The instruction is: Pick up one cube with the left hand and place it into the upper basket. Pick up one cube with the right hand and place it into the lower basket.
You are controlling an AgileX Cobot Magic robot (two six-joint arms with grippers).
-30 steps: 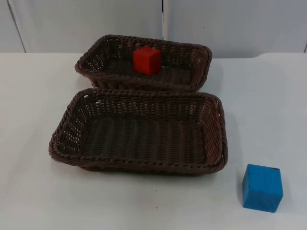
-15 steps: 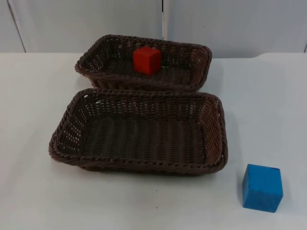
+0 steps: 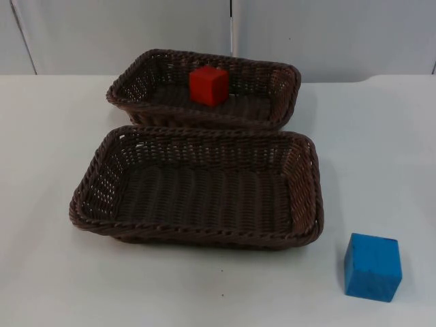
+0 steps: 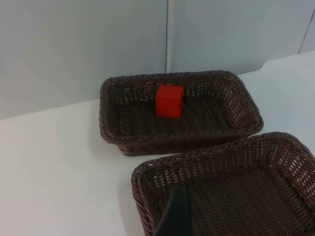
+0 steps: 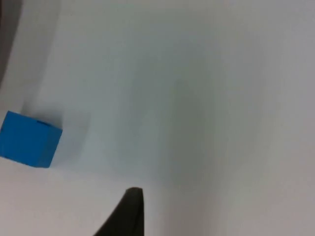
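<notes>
white table [image 3: 61,136] | blue cube [image 5: 28,139] apart from right gripper [image 5: 129,212] | grip unclear

Red cube [image 3: 208,85] in upper basket [image 3: 136,80]; blue cube [image 3: 372,267] on table [image 3: 381,150].

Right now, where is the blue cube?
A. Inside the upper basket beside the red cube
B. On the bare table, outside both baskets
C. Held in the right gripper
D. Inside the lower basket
B: the blue cube sits on the white table, off the lower basket; only the red cube is in the upper basket.
</notes>
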